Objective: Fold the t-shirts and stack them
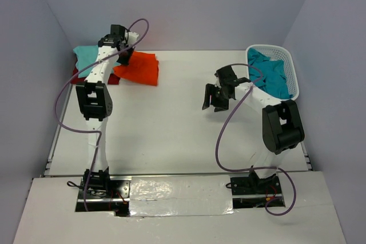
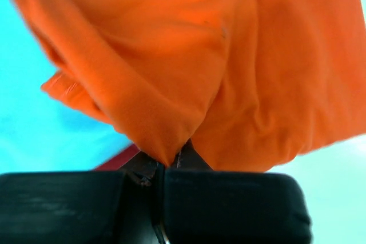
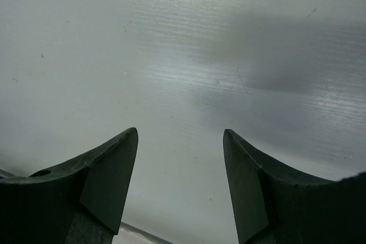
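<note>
At the far left corner lies the bright orange t-shirt (image 1: pixel 140 68), partly folded. My left gripper (image 1: pixel 124 55) is shut on a bunched fold of it. In the left wrist view that orange cloth (image 2: pixel 229 72) rises from the closed jaws of the left gripper (image 2: pixel 164 167). Under it lie the mint-aqua t-shirt (image 2: pixel 34 112) (image 1: pixel 86 55) and an edge of the dark red t-shirt (image 2: pixel 117 158) (image 1: pixel 77 76). The teal-blue t-shirt (image 1: pixel 271 75) is crumpled in the basket. My right gripper (image 1: pixel 214 98) (image 3: pixel 180 135) hangs open over bare table, holding nothing.
A white mesh basket (image 1: pixel 290 64) stands at the far right, close to the right arm's elbow. Grey walls close in the white table (image 1: pixel 171 135) on three sides. Purple cables loop off both arms.
</note>
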